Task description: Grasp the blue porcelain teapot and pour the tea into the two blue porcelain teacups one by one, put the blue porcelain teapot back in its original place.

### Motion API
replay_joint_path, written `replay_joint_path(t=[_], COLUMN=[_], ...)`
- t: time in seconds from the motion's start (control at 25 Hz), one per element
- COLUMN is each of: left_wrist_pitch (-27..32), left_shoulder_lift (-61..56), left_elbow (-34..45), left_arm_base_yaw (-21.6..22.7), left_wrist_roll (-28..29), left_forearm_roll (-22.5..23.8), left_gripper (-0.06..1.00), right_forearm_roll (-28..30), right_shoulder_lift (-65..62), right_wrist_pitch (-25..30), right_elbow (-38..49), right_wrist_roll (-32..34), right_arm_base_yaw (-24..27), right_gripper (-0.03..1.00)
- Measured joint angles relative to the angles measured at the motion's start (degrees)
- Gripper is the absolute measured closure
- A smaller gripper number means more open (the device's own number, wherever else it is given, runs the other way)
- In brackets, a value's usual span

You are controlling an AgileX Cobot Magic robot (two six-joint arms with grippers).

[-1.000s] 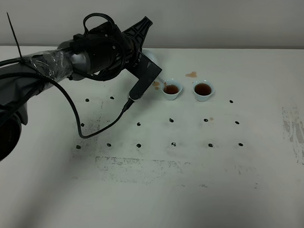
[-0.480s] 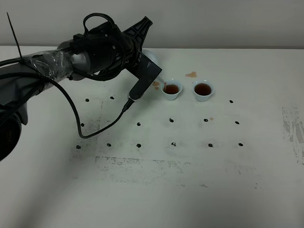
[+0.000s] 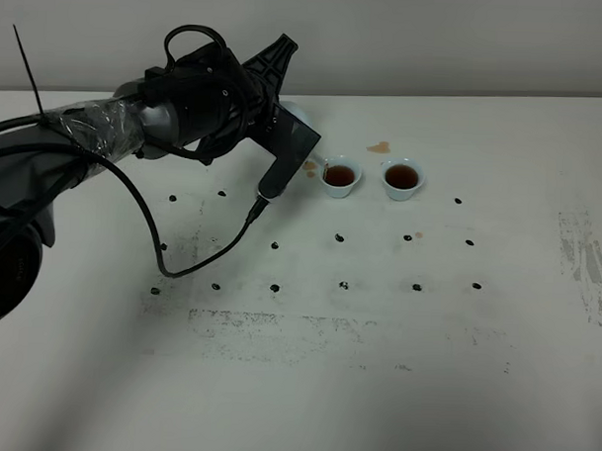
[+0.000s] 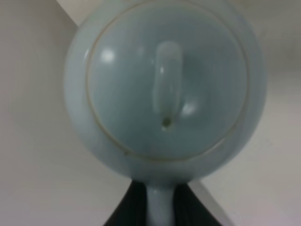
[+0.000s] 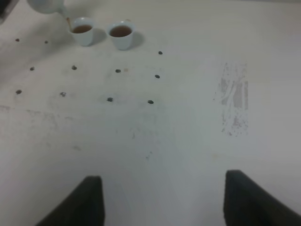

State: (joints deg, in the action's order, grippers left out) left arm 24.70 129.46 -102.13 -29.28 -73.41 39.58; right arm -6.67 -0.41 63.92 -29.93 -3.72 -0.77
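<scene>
The blue porcelain teapot (image 4: 164, 89) fills the left wrist view, lid and knob facing the camera. My left gripper (image 4: 160, 207) is shut on its loop handle. From above, only a pale sliver of the teapot (image 3: 299, 113) shows behind the left arm, just left of the two teacups. The left teacup (image 3: 339, 177) and right teacup (image 3: 402, 177) stand side by side, both holding brown tea. In the right wrist view the teapot (image 5: 44, 5) is tilted with its spout over the left teacup (image 5: 83, 31), and a thin brown stream shows there. My right gripper (image 5: 164, 202) is open and far from the right teacup (image 5: 121, 34).
Brown tea stains (image 3: 380, 147) mark the white table behind the cups, another (image 3: 309, 167) beside the left cup. A black cable (image 3: 196, 252) hangs from the left arm onto the table. Dark dots (image 3: 343, 285) and scuffs (image 3: 587, 260) are flat marks.
The left wrist has turned very slightly with the teapot still over the left cup. The cups have not moved.
</scene>
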Motion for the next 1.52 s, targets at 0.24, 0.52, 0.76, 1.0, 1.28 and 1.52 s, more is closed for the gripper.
replay_joint_path(t=[0.24,0.52,0.76,1.0,1.28,1.52], left_wrist_pitch=[0.1,1.0,6.6,17.3,15.8,11.9], left_shoulder_lift=[-0.1,-4.1,-9.7,-14.1,-18.9,-20.3], left_elbow=[0.0,0.0,0.0,1.1,13.5,21.5], left_arm_base_yaw=[0.0,0.0,0.0,0.0,0.2,1.5], left_wrist_roll=[6.9,15.9,41.3,59.2,62.4,69.0], left_forearm_roll=[-2.2,-8.1,-12.7,-13.2,-19.2,-22.9], left_gripper=[0.86,0.86,0.86,0.86,0.86,0.86], right_forearm_roll=[0.0,0.0,0.0,0.0,0.0,0.0], right_shoulder_lift=[0.0,0.0,0.0,0.0,0.0,0.0], right_wrist_pitch=[0.0,0.0,0.0,0.0,0.0,0.0], right_elbow=[0.0,0.0,0.0,0.0,0.0,0.0], right_wrist_roll=[0.0,0.0,0.0,0.0,0.0,0.0], right_arm_base_yaw=[0.0,0.0,0.0,0.0,0.0,0.0], right_gripper=[0.4,0.4,0.4,0.4,0.4,0.4])
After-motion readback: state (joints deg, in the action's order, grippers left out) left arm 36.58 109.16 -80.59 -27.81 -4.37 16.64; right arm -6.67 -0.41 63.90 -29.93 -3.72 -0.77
